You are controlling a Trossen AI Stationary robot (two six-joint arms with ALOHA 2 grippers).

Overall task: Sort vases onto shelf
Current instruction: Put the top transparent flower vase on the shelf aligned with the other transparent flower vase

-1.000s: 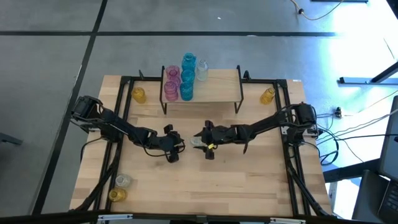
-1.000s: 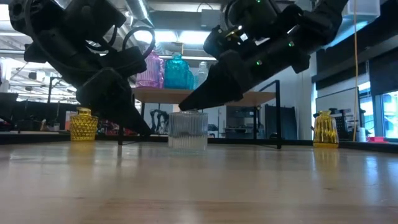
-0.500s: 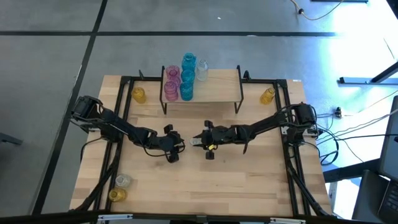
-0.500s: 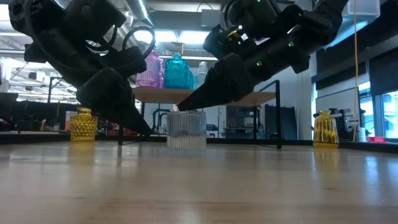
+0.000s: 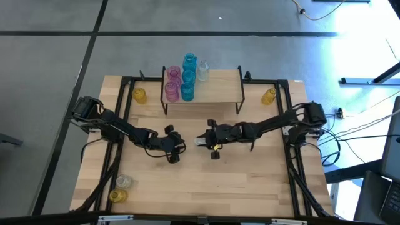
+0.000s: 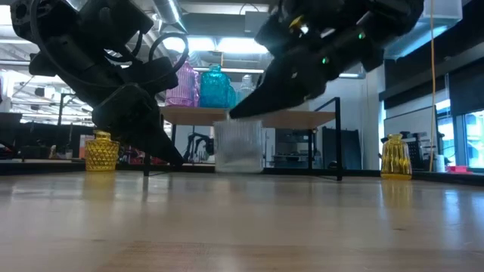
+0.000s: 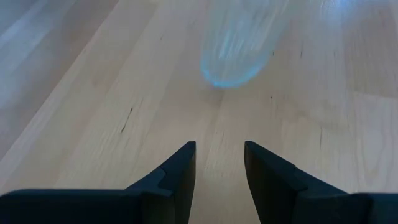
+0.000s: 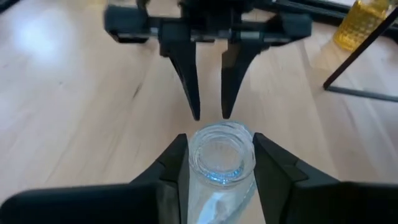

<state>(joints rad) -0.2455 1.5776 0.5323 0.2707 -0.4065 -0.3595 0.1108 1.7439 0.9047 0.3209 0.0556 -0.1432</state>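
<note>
A clear vase [image 8: 221, 154] sat clamped between the fingers of the right end effector [image 5: 201, 141], raised just off the desk [image 5: 250, 187] near its middle, in front of the shelf [image 5: 219, 87]; in the low view its base hung clear of the wood. That made it the piece in transit, gripped but not yet delivered.

On the shelf board stood two pink vases [image 5: 172, 84], three teal-blue vases [image 5: 188, 77] and one clear vase [image 5: 203, 68], bunched at the left end, so six looked placed.

Still on the desk were an amber vase [image 5: 139, 95] left of the shelf, another amber vase [image 5: 269, 95] to its right, and a clear and amber pair [image 5: 120, 189] at the near left corner, so four remained besides the carried one.

The left end effector [image 5: 174, 149] rested near the desk's middle, fingers parted and holding nothing, facing the lifted vase.
</note>
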